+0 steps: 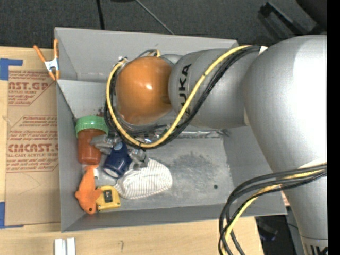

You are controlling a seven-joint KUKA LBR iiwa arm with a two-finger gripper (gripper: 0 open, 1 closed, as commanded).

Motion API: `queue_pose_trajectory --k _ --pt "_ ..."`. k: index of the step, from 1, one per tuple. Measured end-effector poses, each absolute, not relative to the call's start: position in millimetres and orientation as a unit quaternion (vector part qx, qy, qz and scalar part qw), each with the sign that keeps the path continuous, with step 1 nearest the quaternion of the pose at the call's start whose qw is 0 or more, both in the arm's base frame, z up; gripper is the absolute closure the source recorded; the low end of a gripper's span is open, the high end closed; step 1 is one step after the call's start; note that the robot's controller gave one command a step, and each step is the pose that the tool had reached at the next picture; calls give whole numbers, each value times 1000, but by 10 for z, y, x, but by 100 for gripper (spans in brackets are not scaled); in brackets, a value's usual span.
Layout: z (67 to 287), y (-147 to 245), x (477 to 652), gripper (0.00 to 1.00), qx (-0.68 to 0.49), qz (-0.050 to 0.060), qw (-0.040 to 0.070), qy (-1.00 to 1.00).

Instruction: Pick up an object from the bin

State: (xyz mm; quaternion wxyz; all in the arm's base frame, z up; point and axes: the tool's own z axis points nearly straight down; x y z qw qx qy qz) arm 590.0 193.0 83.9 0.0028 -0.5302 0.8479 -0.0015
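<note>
While the end effector (121, 149) is hanging low over the left half of the grey metal bin (202, 166), a small dark blue cylinder (116, 162), perhaps a cup or a cap, is lying just beneath it, towards its 6 o'clock. This is the thing nearest the end effector, so it is looking like the likeliest pick.

The cylinder is appearing rigid, smooth and light. A grip across its round sides, near the middle, would probably be holding best, since a glossy curved wall may be slipping if pinched close to an edge.

The robot's orange wrist cover (142, 89) is hiding most of the end effector from above. Whether it is open or closed, and whether it has hold of anything, cannot be told.

At the cylinder's 4 o'clock, a crumpled white cloth (146, 179) with fine stripes is lying against it, looking soft and limp. At its 10 o'clock, a brown-orange bottle (88, 145) with a green cap is lying just beside it. At its 7 o'clock, an orange toy figure (86, 193) and a small yellow and black item (109, 197) are sitting together near the bin's lower-left corner.

The silver arm (223, 89), trailing yellow and black cables (212, 68), is reaching in from 3 o'clock.
</note>
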Motion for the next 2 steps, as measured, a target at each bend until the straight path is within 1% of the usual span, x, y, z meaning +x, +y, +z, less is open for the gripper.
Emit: queue_pose_trajectory --k 1,2 --pt "866 1899 5919 100 -532 -3 2 847" --pt "865 1899 5919 100 -532 -3 2 847"
